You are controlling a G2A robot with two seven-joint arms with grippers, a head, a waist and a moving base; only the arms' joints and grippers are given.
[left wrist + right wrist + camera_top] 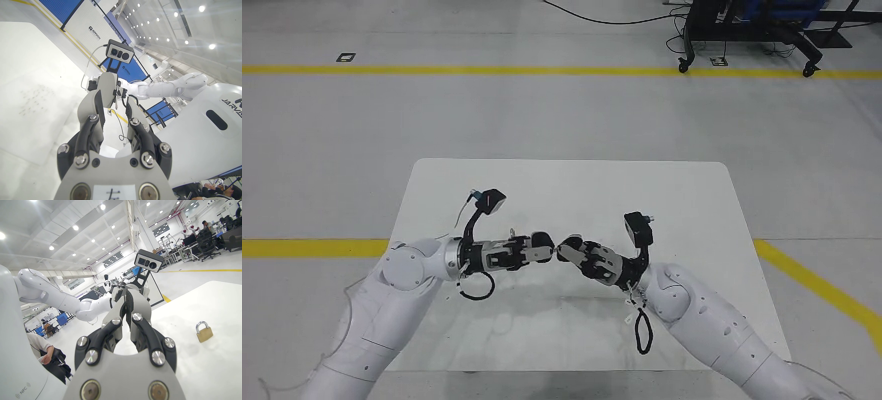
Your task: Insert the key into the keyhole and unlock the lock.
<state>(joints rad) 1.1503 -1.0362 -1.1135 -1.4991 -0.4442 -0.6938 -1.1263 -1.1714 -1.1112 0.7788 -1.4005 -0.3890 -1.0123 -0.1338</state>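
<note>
Right fingers (140, 303) clench the key (116, 103); left fingers (88, 102), at their nine o'clock, are spread. Best steady the padlock (204, 332) before inserting.

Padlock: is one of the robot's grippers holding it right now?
No, the brass padlock sits by itself on the white table, apart from the right gripper.

Grey floor (542, 110) with yellow lines (542, 70), ceiling lights (75, 227), distant office chairs (207, 245).

White glossy arms (392, 290), black wrist cables (642, 335), grey left gripper (114, 97) with silver screws (149, 159), ribbed black pads (98, 106)
</note>
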